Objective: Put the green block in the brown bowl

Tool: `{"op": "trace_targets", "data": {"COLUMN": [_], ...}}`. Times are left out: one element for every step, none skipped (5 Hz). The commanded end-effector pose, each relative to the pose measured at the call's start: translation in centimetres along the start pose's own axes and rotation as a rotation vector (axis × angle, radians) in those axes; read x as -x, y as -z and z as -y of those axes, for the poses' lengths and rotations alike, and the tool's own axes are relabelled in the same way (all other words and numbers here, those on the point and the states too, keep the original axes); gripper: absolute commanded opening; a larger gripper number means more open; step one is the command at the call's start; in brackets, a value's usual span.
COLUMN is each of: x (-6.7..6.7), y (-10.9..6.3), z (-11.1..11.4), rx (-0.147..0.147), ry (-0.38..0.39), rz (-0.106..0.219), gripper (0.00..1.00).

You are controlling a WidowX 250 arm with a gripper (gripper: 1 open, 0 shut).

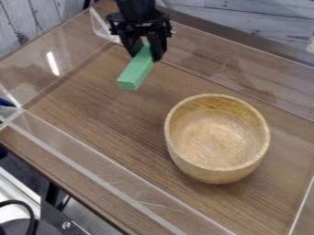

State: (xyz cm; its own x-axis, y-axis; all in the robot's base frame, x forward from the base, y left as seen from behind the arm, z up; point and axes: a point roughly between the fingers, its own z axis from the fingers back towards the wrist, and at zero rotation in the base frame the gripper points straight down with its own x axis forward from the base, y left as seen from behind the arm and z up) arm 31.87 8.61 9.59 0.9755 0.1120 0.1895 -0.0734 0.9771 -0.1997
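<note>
So we're in the carry step: the black tool (pixel 145 41) has its jaws clamped on the top end of the small bright green rectangular block (pixel 138 67), which hangs clear above the wood-grain bench (pixel 86 119). The block's long axis runs tilted, lower end pointing down toward the near-left. Next move, I'd guess, is swinging it over the round light-brown wooden bowl (pixel 218 138), well apart to the right, then letting go.

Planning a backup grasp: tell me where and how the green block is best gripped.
Grip the green block across its narrow width near one end, from above. It is a slim straight bar, and the claw already pinches its upper end this way.
</note>
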Motion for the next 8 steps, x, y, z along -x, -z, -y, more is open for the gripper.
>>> {"op": "trace_targets", "data": {"x": [-1.3,-0.7,0.0,0.3,0.4,1.4,2.0,2.5], "y": [-3.2,-3.0,-2.7,-3.2,-3.3,-3.2,-2.6,-2.5], "z": [1.6,1.9,2.0,3.8,6.3,10.3,14.4,16.1], "rx": [0.002,0.014,0.024,0.064,0.105,0.098,0.086,0.083], "ry": [0.139,0.165,0.186,0.253,0.327,0.405,0.470,0.488], "rz": [0.079,0.064,0.046,0.005,-0.038,-0.087,-0.138,-0.142], "gripper": [0.00,0.00,0.00,0.00,0.00,0.00,0.00,0.00]}}
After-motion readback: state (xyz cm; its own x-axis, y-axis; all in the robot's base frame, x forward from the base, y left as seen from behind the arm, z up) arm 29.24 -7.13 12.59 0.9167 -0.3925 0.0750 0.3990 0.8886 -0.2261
